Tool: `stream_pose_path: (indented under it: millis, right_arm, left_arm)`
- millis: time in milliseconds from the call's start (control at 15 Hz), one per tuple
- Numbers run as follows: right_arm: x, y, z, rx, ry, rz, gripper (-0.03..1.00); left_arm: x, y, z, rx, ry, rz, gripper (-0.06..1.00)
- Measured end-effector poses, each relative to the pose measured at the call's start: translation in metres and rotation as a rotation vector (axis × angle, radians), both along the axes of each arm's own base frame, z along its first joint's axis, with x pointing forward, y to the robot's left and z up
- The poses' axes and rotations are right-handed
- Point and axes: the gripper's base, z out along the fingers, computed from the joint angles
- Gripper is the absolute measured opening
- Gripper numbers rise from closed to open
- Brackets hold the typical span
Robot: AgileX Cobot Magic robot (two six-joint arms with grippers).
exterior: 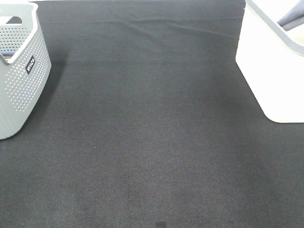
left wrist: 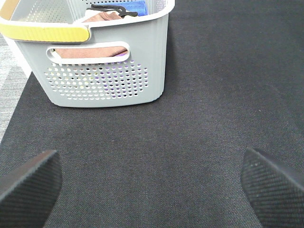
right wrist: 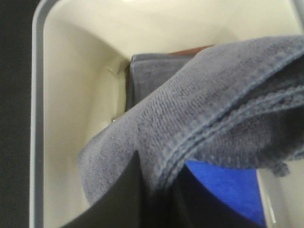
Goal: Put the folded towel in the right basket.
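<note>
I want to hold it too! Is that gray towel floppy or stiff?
Probably floppy: the gray towel sags in folds from the right gripper. It is likely light and not slippery, given its fuzzy weave.

Black cloth surface (exterior: pixel 152 142) fills the frame, with a faint crease (exterior: pixel 156 23) near top center. Gray perforated basket (exterior: pixel 21 90) at upper left, small black label (exterior: pixel 30 64) on its side. White basket (exterior: pixel 270 71) at upper right, with gray-blue towel (exterior: pixel 293 18) showing inside at the top right corner.

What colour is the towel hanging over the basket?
Greyish blue. The right wrist view shows the towel best.
</note>
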Motion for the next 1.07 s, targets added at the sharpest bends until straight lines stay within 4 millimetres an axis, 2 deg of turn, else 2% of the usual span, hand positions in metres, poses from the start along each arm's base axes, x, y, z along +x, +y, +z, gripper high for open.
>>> stream_pose_path:
  millis: [67, 200, 267, 400, 467, 600, 800, 1000, 1067]
  right_arm:
    - [0.006, 0.0, -0.012, 0.016, 0.023, 0.002, 0.15]
    - [0.012, -0.001, -0.027, 0.027, 0.052, -0.004, 0.41]
    - [0.013, -0.002, -0.029, 0.028, 0.056, -0.004, 0.57]
    - [0.011, 0.002, -0.024, 0.028, 0.046, 0.003, 0.72]
    - [0.011, 0.002, -0.024, 0.028, 0.046, 0.003, 0.72]
    - [0.011, 0.015, -0.018, 0.028, 0.035, 0.032, 0.74]
    - [0.005, 0.063, 0.002, 0.012, -0.006, 0.13, 0.74]
    - [-0.012, 0.105, 0.03, -0.024, -0.059, 0.207, 0.74]
    - [-0.021, 0.109, 0.038, -0.026, -0.064, 0.214, 0.74]
  left_arm:
    - [0.0, 0.0, 0.0, 0.0, 0.0, 0.0, 0.97]
    - [0.0, 0.0, 0.0, 0.0, 0.0, 0.0, 0.97]
    - [0.0, 0.0, 0.0, 0.0, 0.0, 0.0, 0.97]
    - [0.0, 0.0, 0.0, 0.0, 0.0, 0.0, 0.97]
    - [0.0, 0.0, 0.0, 0.0, 0.0, 0.0, 0.97]
    - [0.0, 0.0, 0.0, 0.0, 0.0, 0.0, 0.97]
    - [0.0, 0.0, 0.0, 0.0, 0.0, 0.0, 0.97]
    - [0.0, 0.0, 0.0, 0.0, 0.0, 0.0, 0.97]
    - [0.0, 0.0, 0.0, 0.0, 0.0, 0.0, 0.97]
